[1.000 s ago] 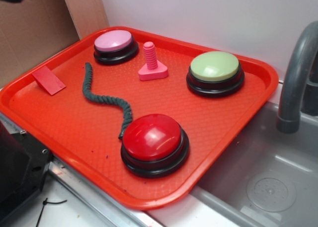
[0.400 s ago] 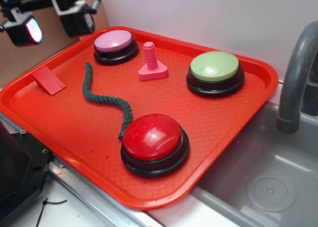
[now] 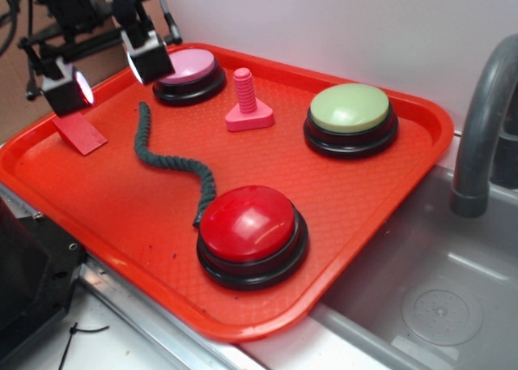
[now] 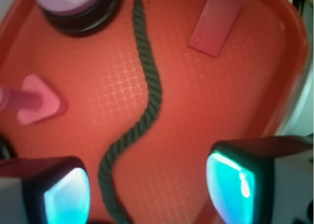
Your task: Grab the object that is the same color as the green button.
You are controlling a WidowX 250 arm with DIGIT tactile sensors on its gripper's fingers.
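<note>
Green rope (image 3: pixel 173 162): laid in a wavy line on the red tray (image 3: pixel 380 188), one end near the pink button (image 3: pixel 188 69), the other touching the red button (image 3: pixel 249 224).
Gripper (image 3: pixel 108 74): held above the tray's back left corner, jaws spread wide, nothing grasped; the rope (image 4: pixel 139 120) is seen between them in the wrist view.
Green button (image 3: pixel 350 111): placed at the tray's far right, well apart from the rope.
Pink bolt (image 3: pixel 247 103): set upright between the pink and green buttons.
Red wedge (image 3: pixel 78 131): found just below the gripper.

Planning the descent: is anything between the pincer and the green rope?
Nothing visible. The open pincer hangs above the rope's upper end; the red wedge and pink button sit to either side.
</note>
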